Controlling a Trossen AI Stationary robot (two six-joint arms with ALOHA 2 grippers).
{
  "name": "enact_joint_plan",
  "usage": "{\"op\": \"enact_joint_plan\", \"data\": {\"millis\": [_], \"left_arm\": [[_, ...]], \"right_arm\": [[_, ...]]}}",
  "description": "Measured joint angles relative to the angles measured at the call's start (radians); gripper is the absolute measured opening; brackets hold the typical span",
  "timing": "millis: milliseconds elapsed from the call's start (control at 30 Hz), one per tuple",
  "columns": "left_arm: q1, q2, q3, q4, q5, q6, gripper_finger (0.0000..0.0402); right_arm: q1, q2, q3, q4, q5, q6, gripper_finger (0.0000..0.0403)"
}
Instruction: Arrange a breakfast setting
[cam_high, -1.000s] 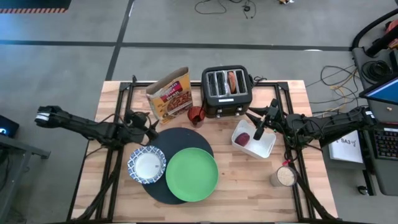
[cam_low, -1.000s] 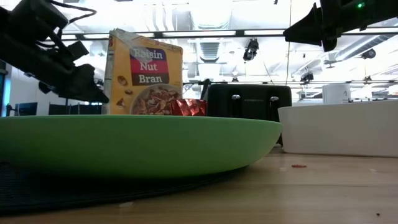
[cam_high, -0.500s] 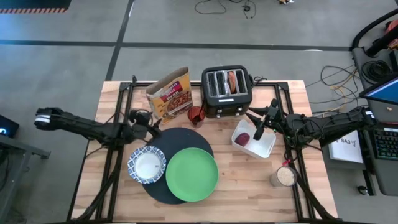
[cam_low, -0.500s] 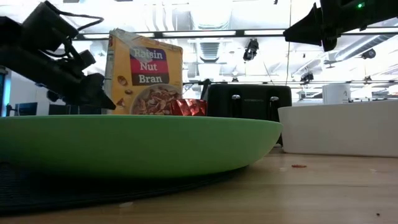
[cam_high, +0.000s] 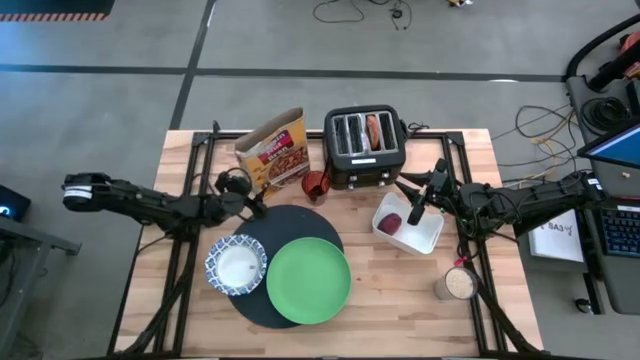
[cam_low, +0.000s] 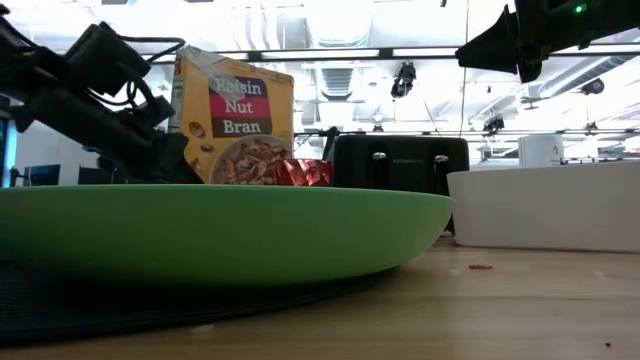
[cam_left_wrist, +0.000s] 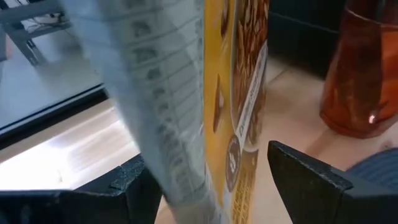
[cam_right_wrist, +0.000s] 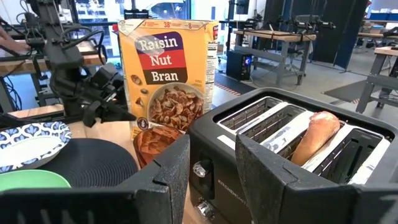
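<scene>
Green plate (cam_high: 308, 281) sits on the mat (cam_high: 262, 222), bowl (cam_high: 236, 265) beside it. Left gripper (cam_high: 252, 203), fingers spread, straddles the cereal box (cam_high: 274, 152). Right gripper (cam_high: 413, 203), part-open and empty, hovers over the tray (cam_high: 425, 237).

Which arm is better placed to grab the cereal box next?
Left. Its open left gripper already straddles the cereal box edge, while the right gripper hovers over the white tray, beyond the toaster.

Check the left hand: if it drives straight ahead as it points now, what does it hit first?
Most likely the cereal box. The left hand is open, with the box's edge already between its fingers; the orange cup sits off to one side.
</scene>
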Motion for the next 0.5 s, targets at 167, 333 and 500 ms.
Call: {"op": "enact_joint_plan", "data": {"millis": [167, 333, 500], "left_arm": [[0.029, 0.084, 0.0, 0.066, 0.001, 0.013, 0.0255], [0.055, 0.176, 0.0, 0.214, 0.049, 0.058, 0.0251], [0.084, 0.261, 0.001, 0.309, 0.054, 0.074, 0.0216]], "right_arm": [[0.0, 0.0, 0.0, 0.0, 0.0, 0.0, 0.0121], [0.0, 0.0, 0.0, 0.0, 0.0, -0.002, 0.0121], [0.0, 0.0, 0.0, 0.0, 0.0, 0.0, 0.0121]]}}
